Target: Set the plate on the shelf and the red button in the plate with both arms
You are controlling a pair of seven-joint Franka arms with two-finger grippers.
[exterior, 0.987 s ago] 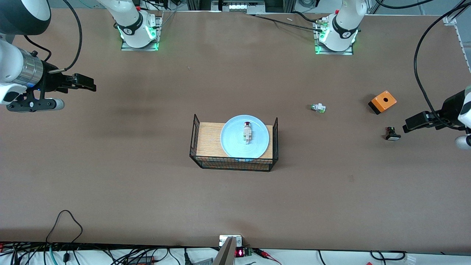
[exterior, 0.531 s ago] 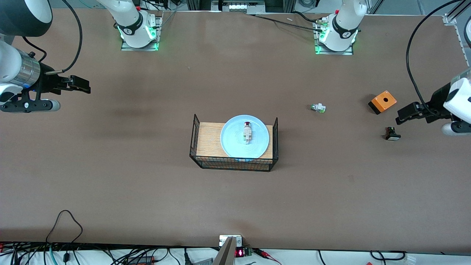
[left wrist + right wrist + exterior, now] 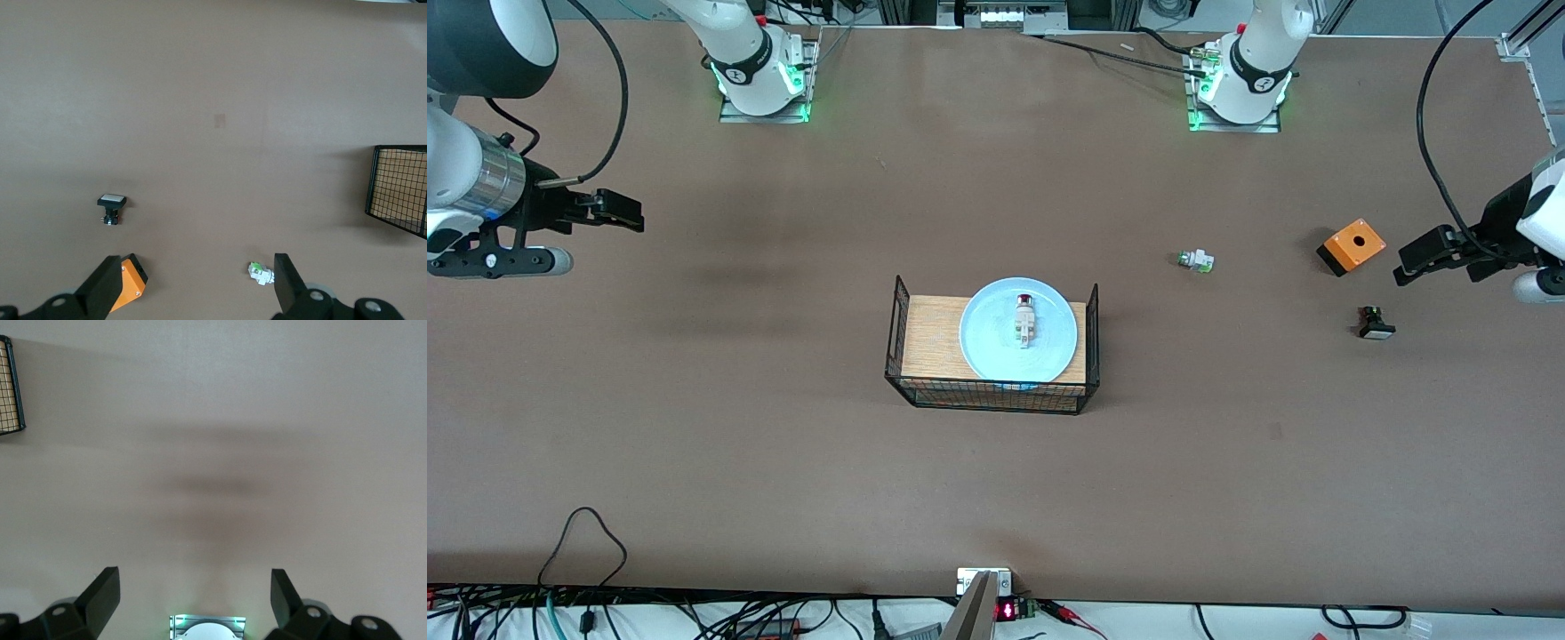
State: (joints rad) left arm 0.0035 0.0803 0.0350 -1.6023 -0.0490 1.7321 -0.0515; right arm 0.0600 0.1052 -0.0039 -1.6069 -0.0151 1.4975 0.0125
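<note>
The pale light-blue plate (image 3: pixel 985 345) lies on a wooden board in a black wire basket (image 3: pixel 992 397) at the table's middle. The red button (image 3: pixel 1025 320), white with a red cap, lies on the plate. My left gripper (image 3: pixel 1405 264) is open and empty, in the air over the table by the orange box at the left arm's end; its wrist view shows its open gripper (image 3: pixel 197 283). My right gripper (image 3: pixel 633 213) is open and empty over bare table at the right arm's end, also open in its wrist view (image 3: pixel 193 590).
An orange box (image 3: pixel 1352 244) (image 3: pixel 130 283), a black piece with white face (image 3: pixel 1376 323) (image 3: pixel 112 207) and a white piece with green tip (image 3: pixel 1196 260) (image 3: pixel 261 273) lie toward the left arm's end. The basket shows in both wrist views (image 3: pixel 400 190) (image 3: pixel 10 387).
My left gripper has moved from beside the black piece toward the orange box. My right gripper has drawn back slightly toward its end of the table. Plate and button have not moved.
</note>
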